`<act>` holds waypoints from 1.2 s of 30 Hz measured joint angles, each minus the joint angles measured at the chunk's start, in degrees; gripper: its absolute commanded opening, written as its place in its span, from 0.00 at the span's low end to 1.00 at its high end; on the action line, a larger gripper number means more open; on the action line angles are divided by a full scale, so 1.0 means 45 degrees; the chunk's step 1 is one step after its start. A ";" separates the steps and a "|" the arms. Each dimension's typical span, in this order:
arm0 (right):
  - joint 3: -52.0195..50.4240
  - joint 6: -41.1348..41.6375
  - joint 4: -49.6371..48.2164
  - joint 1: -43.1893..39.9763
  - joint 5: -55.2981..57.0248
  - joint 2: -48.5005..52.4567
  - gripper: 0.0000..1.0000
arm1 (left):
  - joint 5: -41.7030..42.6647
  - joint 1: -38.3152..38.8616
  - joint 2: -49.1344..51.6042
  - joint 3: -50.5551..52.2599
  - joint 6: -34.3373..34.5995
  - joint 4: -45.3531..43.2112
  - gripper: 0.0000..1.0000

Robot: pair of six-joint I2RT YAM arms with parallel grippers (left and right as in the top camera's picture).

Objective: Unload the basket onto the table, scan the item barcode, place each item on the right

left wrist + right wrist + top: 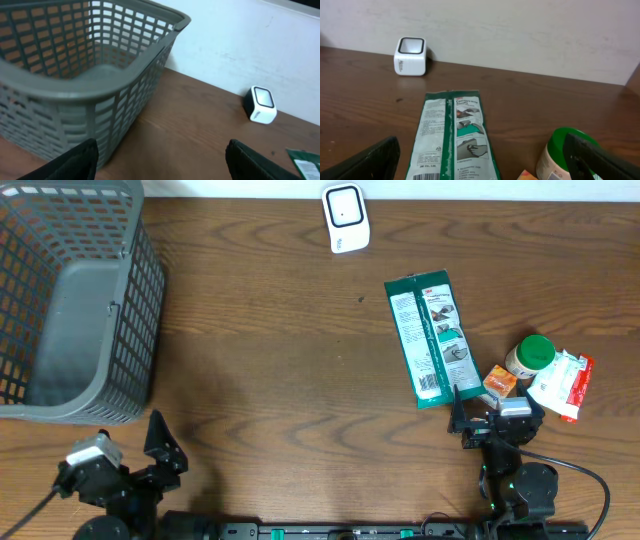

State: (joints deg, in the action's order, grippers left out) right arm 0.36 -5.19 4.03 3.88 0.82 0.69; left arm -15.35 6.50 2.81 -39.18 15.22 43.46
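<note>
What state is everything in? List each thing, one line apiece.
Basket: upright, nothing inside.
Scanner: standing on the table, untouched.
Green packet: lying flat, barcode side up.
Jar: upright, green lid on.
Red-and-white packet: lying flat.
Left tool: open, empty.
Right tool: open, empty.

The table (280, 330) is being lit softly and evenly from above. A faint shadow is being cast right of the basket (80, 300). In both wrist views, the fingers (70, 165) at the lower corners are being blurred.
</note>
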 measured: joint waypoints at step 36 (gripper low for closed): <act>0.0000 0.0000 -0.0005 0.0000 0.0000 0.0000 0.99 | 0.1433 -0.0029 -0.0495 0.8281 0.0627 -1.7345 0.82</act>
State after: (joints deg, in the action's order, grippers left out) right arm 0.36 -5.19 4.01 3.88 0.82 0.69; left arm -8.91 6.37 0.58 -1.91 18.04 -34.59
